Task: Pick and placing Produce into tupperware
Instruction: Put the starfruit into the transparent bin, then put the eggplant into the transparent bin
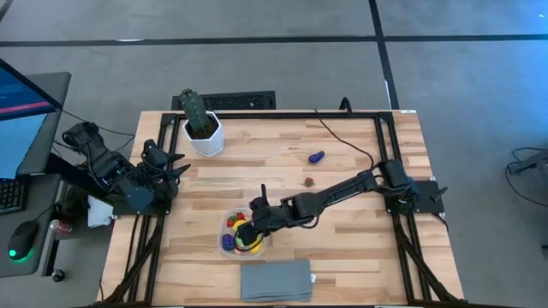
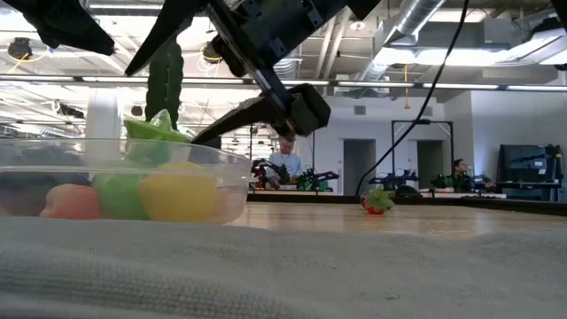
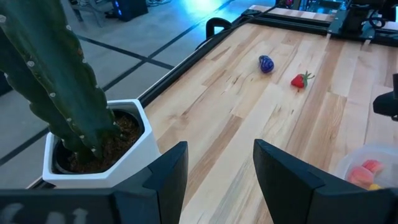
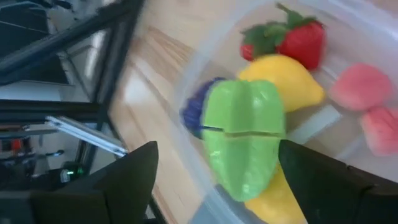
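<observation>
Right gripper (image 1: 246,229) over the tub (image 1: 224,248), jaws wide, green piece (image 4: 241,140) lying loose on the pile below, probably just dropped; left gripper (image 3: 214,171) parked far left, half open, empty.

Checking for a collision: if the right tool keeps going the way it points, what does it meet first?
Most likely the green ridged toy vegetable lying directly between the open right tool fingers, inside the clear plastic container; exact depth unclear.
</observation>
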Tool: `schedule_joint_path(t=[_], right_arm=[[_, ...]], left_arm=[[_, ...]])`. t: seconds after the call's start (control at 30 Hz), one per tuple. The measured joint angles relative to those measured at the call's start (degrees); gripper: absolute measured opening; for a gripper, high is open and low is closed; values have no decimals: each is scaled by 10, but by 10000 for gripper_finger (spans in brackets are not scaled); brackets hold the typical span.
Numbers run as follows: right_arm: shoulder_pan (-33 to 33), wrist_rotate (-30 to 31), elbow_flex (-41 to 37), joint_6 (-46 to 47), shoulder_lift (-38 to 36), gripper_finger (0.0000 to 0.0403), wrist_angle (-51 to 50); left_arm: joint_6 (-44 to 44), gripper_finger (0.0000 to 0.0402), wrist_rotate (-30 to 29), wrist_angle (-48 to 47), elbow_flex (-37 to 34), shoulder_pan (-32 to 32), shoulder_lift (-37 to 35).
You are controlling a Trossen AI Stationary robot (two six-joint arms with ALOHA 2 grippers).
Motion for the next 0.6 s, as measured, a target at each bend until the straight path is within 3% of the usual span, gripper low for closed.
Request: schedule_joint_path(t=[0.37, 0.6], right_arm=[[-17, 48, 3, -46, -64, 349, -79], [-23, 159, -1, -47, -138, 334, -289]], left_arm=[[0, 174, 1, 0, 0, 0, 0], [0, 174, 4, 1, 0, 0, 0]])
